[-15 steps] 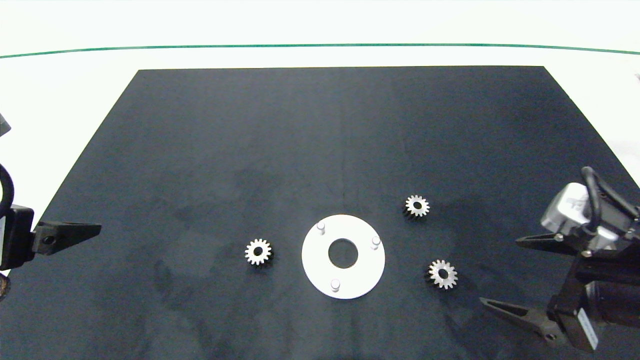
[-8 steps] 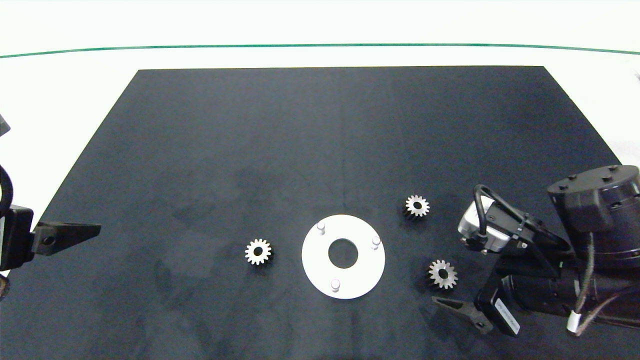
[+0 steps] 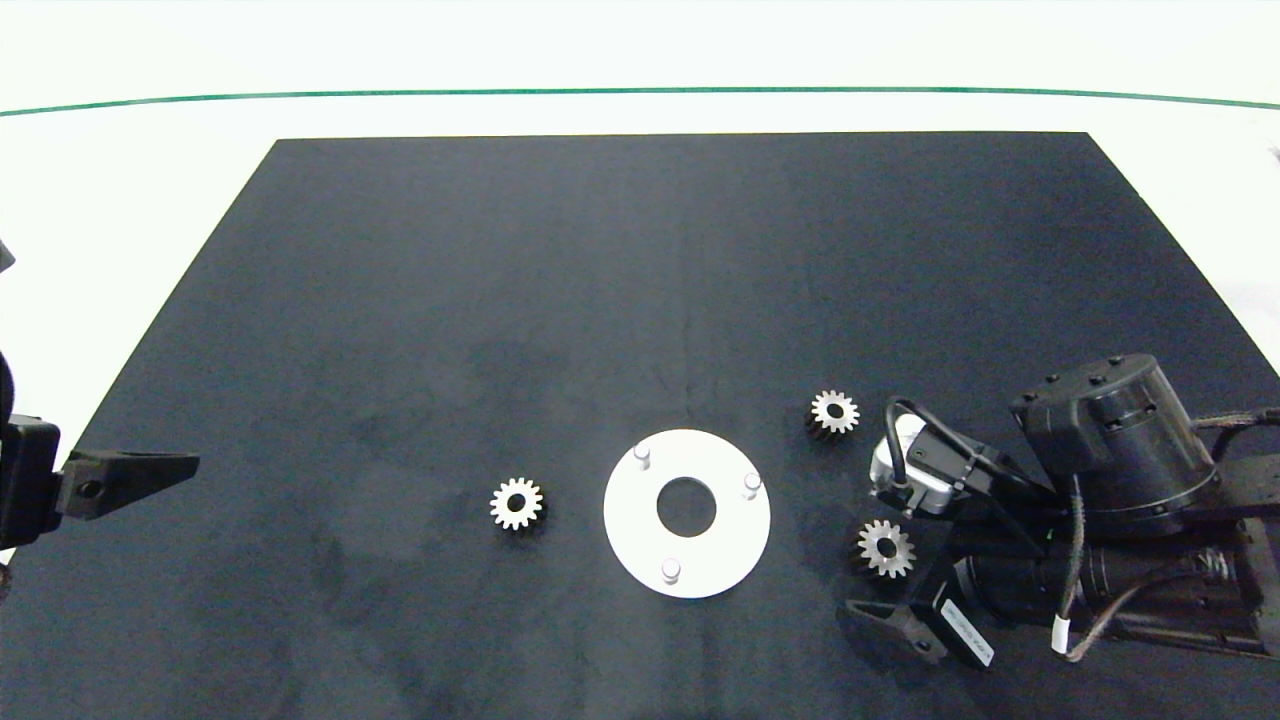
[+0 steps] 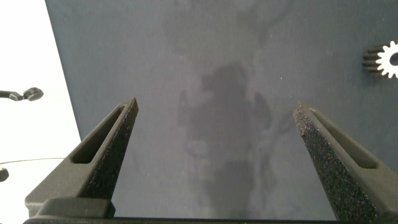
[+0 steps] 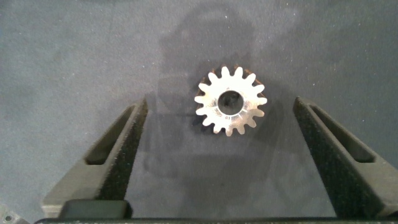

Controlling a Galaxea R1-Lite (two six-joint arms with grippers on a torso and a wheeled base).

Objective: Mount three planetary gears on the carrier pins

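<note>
Right gripper (image 5: 221,155) hovers with fingers spread wide either side of the near-right planetary gear (image 5: 231,101), which lies flat on the dark mat (image 3: 600,300) beside the white carrier disc (image 3: 720,545); all three pins (image 3: 670,570) bare. Gear looks rigid, dense, slick steel, so pinch across opposite tooth tips, level. Left gripper (image 4: 217,162) parked at desk's left edge, fingers spread, empty.

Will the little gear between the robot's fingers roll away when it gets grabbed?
Probably not. The gear lies flat on the dark mat, so it should stay put. It looks like solid metal, likely stiff and heavy for its size. Its teeth may slip, though the right gripper's rough-looking open fingers should help.
</note>
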